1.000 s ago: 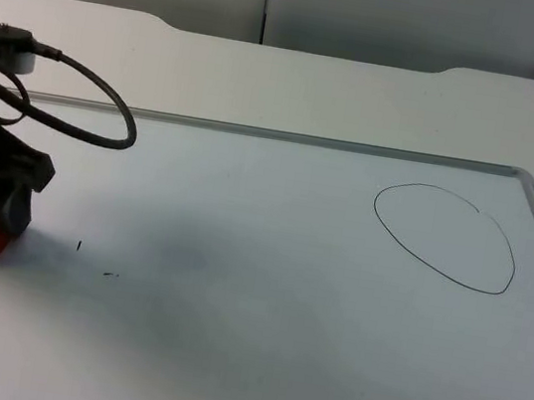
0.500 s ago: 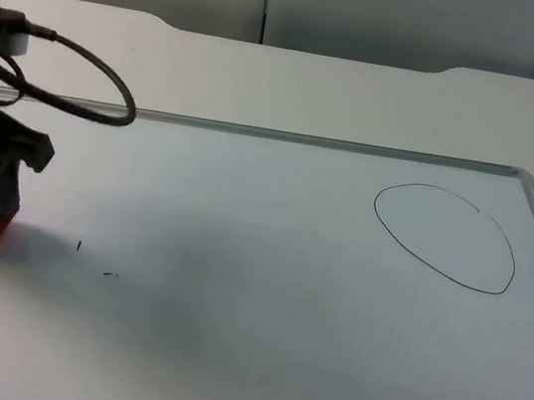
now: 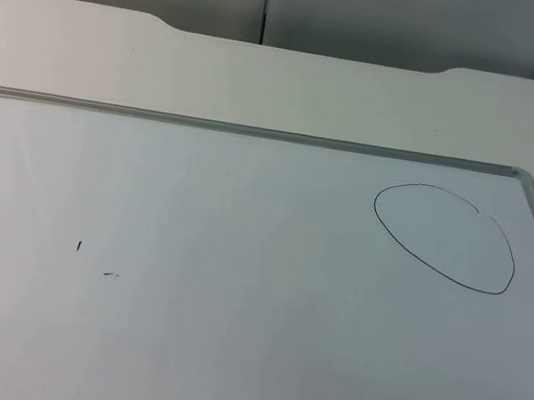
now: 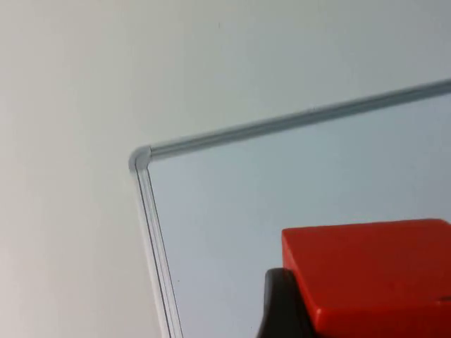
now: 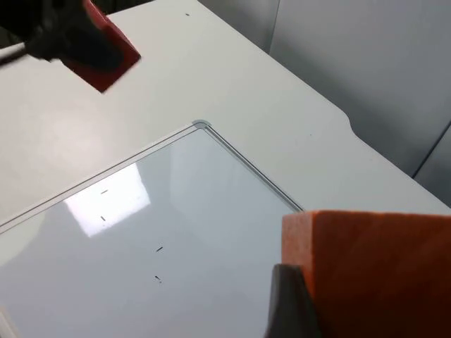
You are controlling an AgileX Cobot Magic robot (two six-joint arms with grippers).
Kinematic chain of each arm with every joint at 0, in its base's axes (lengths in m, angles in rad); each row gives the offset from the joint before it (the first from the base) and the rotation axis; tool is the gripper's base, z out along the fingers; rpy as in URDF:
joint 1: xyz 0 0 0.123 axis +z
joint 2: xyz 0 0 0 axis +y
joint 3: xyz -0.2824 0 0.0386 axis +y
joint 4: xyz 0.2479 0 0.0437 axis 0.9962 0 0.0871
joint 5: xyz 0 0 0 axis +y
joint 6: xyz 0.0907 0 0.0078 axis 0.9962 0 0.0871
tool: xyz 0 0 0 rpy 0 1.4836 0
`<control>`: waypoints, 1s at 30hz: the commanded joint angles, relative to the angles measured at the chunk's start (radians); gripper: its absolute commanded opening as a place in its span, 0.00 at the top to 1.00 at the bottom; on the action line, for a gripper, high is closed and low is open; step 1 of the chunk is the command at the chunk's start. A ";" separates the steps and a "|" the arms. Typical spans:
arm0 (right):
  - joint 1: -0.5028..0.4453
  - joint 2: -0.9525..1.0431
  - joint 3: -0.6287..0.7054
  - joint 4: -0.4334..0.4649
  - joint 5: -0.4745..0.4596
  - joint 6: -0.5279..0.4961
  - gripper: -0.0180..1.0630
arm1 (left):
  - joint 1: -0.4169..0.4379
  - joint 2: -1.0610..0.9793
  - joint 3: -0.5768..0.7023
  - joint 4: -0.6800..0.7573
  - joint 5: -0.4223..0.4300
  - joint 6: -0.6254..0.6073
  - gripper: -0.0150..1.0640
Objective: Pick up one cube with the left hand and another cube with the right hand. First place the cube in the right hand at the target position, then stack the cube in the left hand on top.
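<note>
Gone from the top view since a second ago, the left gripper (image 4: 282, 310) now grasps the red cube (image 4: 370, 271) above the table, near the whiteboard's corner. The right gripper (image 5: 289, 303) grips the orange cube (image 5: 373, 267) over the board, its drawn outline (image 3: 442, 236) beyond.

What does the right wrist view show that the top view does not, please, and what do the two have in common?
The right wrist view alone shows the right gripper holding an orange cube, and, farther off, the left gripper holding a red cube above the bare table. The top view alone shows the drawn oval outline on the whiteboard. Both show the whiteboard with its metal frame and small black marks, lying on the white table.
</note>
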 commanded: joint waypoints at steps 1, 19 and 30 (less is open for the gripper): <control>-0.001 -0.005 0.003 0.005 -0.023 -0.002 0.99 | -0.005 -0.103 -0.002 -0.007 0.041 -0.009 0.99; -0.001 -0.005 0.003 0.003 -0.032 0.004 0.99 | -0.005 -0.520 0.148 0.012 0.114 -0.014 0.99; -0.026 -0.005 0.003 -0.097 -0.045 0.150 0.99 | -0.005 -0.520 0.164 0.006 0.099 -0.027 0.99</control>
